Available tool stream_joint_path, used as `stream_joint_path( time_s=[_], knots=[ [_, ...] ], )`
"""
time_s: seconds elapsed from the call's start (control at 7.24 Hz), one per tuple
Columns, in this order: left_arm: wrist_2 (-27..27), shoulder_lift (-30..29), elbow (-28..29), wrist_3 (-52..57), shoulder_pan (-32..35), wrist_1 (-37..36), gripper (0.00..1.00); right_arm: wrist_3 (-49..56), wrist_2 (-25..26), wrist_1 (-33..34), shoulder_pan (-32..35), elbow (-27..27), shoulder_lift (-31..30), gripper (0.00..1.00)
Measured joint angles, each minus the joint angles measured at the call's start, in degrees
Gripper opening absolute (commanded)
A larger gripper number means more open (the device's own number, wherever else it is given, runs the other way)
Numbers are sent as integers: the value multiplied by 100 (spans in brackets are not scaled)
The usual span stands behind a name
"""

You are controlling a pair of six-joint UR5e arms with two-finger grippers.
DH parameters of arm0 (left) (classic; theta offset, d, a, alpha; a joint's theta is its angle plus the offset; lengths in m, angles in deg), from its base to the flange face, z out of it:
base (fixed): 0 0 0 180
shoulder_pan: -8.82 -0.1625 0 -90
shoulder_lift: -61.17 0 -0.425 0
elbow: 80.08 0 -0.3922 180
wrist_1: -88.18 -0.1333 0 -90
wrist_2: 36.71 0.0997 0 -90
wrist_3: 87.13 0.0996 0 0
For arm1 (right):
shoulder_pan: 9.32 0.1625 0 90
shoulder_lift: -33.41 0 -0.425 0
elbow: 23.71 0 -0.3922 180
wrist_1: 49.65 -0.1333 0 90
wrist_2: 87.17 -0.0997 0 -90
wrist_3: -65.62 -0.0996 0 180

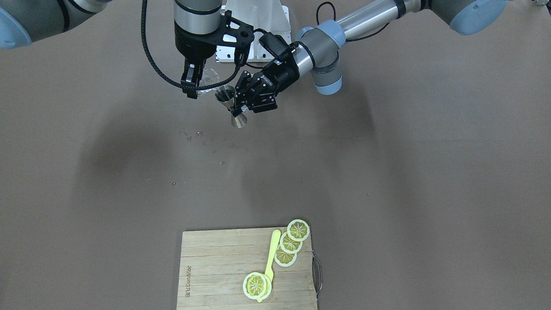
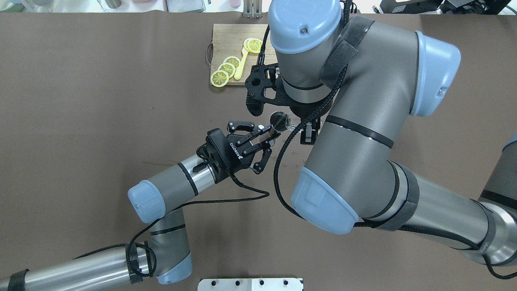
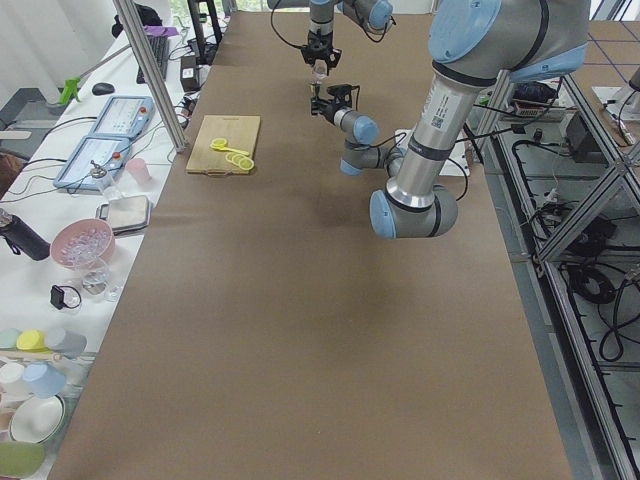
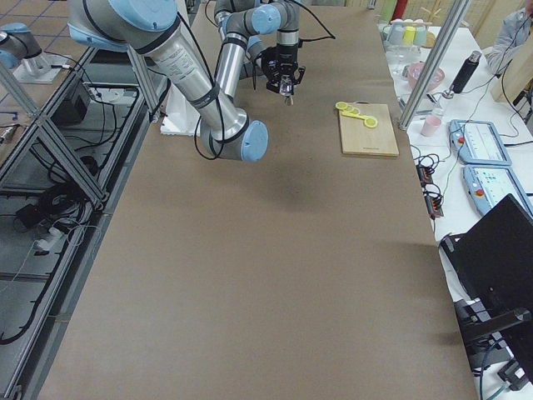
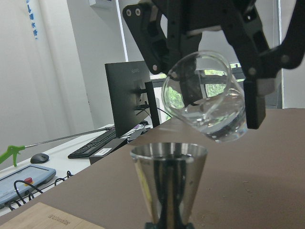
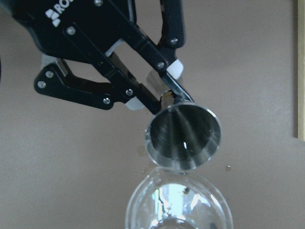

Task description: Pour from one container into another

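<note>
I'm watching a pour that is lined up but not yet running. The left gripper (image 1: 238,108) is pinching the jigger (image 1: 225,94) at its waist and holding it upright. The jigger is on the robot's side of the table (image 1: 387,172) and appears to be clear of it. The right gripper (image 1: 201,82) is clamping the glass (image 5: 209,102) and tipping it, with the lip hanging just above the jigger's rim.

Water is pooling in the low side of the glass. I'm not seeing any stream crossing the gap, and I can't tell whether the jigger is holding anything. I'm judging the pick-up and alignment as done. The pour itself, the levelling and the set-down are all remaining.

The brown cover is showing a scatter of drops (image 1: 188,137) below the grippers, so I'm treating that patch as wet. On the operators' side a board (image 1: 206,258) is carrying lemon slices (image 1: 298,229) and a yellow utensil (image 1: 271,258), well apart from the work.

Beyond the table a monitor (image 5: 131,90) and keyboard (image 5: 90,145) are standing, and a bench (image 3: 40,300) is holding bowls (image 3: 82,240) and cups
</note>
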Motion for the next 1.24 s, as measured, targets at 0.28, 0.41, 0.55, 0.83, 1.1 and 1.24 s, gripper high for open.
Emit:
stream_joint_path(
  time_s=[0.28,0.41,0.55,0.83,1.1,1.24],
  knots=[
    [0,1,0,0,0,1,0,27,9,29,8,-1,6,0],
    [1,-1,0,0,0,-1,0,33,11,75,9,3,21,0],
    [2,-3,0,0,-1,-5,0,35,14,137,10,4,50,0],
    [2,-3,0,1,-1,-8,0,42,20,276,11,3,94,0],
    [2,-6,6,0,-5,-8,0,45,29,448,14,-42,158,0],
    [2,-9,7,0,-4,-8,0,47,34,522,15,-112,213,0]
  ],
)
